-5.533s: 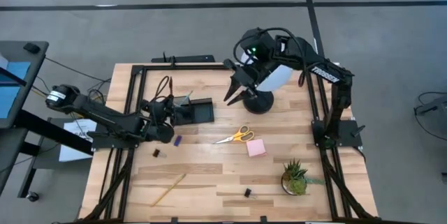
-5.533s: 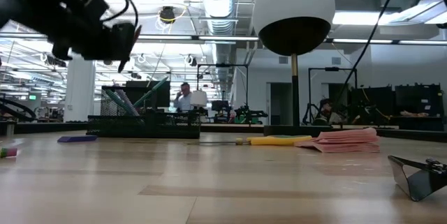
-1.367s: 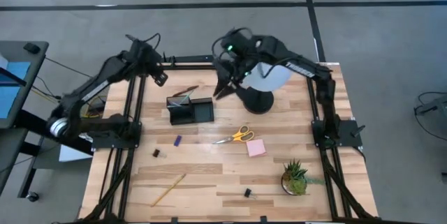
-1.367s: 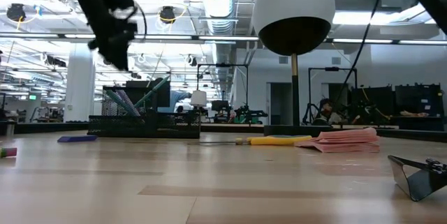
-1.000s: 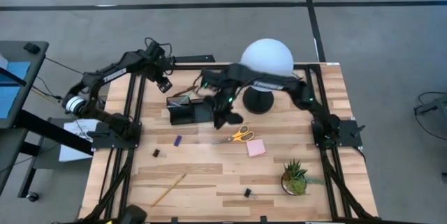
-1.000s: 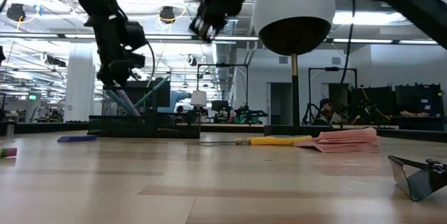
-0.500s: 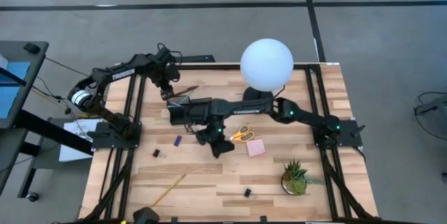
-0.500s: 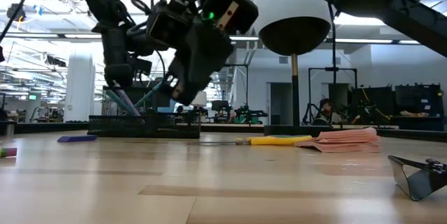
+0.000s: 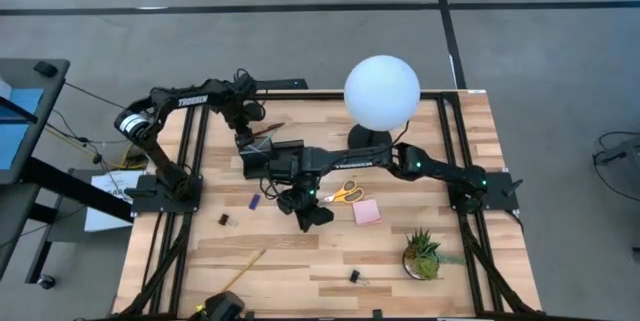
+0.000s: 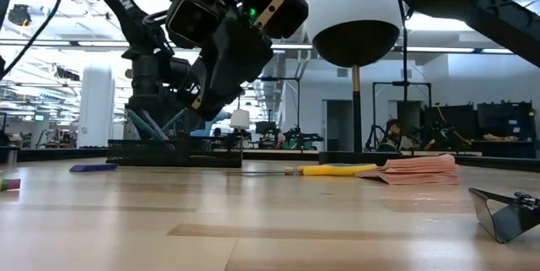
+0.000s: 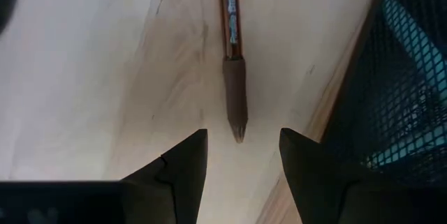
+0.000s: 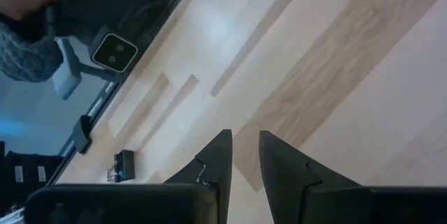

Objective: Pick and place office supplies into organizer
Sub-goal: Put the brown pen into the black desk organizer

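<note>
The black organizer [image 9: 273, 159] stands left of the table's middle, with teal and purple pens in its cup [image 10: 156, 123]. A brown pen [image 9: 270, 129] lies on the wood just beyond it. My left gripper [image 11: 241, 154] is open and low, its fingers to either side of the pen's tip [image 11: 238, 132] without touching it. My right gripper [image 9: 308, 211] hovers empty just on the near side of the organizer, its fingers a narrow gap apart [image 12: 244, 151]. Yellow-handled scissors [image 9: 343, 194], a pink sticky pad [image 9: 366, 211], a blue piece [image 9: 254, 201] and a yellow pencil [image 9: 243, 271] lie loose.
The white globe lamp [image 9: 381, 91] stands at the far middle and a potted plant [image 9: 424, 253] at the near right. Black clips lie at the left [image 9: 223, 219] and near the front [image 9: 354, 276]. Something dark shows at the table's near edge [image 9: 225, 307].
My right gripper has swung from beside the lamp toward the table's near edge and come down low over the wood left of the scissors. My left gripper has moved down toward the brown pen beyond the organizer.
</note>
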Robot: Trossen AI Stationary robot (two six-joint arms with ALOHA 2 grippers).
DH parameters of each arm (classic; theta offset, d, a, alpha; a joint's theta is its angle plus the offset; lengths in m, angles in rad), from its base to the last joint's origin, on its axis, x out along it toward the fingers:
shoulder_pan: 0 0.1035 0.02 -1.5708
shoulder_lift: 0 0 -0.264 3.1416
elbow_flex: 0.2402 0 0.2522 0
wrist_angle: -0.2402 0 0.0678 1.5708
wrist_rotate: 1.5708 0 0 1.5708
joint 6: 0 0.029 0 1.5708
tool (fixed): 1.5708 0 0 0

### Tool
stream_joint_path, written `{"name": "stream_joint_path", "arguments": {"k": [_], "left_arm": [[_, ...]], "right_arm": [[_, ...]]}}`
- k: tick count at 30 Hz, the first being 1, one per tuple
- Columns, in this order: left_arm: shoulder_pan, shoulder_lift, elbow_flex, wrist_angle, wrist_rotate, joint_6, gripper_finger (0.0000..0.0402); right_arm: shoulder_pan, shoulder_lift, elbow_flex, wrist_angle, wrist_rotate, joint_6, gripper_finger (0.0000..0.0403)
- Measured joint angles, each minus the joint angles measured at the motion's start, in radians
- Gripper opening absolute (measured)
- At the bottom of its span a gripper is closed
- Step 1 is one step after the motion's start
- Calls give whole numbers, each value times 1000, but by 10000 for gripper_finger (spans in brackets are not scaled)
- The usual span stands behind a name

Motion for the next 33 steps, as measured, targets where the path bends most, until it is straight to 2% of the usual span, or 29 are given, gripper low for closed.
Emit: {"name": "stream_joint_path", "arguments": {"k": [12,17,21,25,29,33], "left_arm": [[7,6,55,45,-12,16,173],[7,1,108,-57,-22,-9,173],[0,-17,192,-181,-61,-10,173],[0,-39,285,-222,-54,-20,173],[6,-37,296,-170,-194,-32,173],[20,-1,258,-163,-123,-37,173]], "right_arm": [[-26,0,0,6,-1,-9,66],[-35,0,0,2,0,-9,66],[-41,0,0,-5,0,-10,66],[-46,0,0,-6,0,-9,66],[-46,0,0,-9,0,-9,66],[-45,0,0,-9,-1,-9,66]]}}
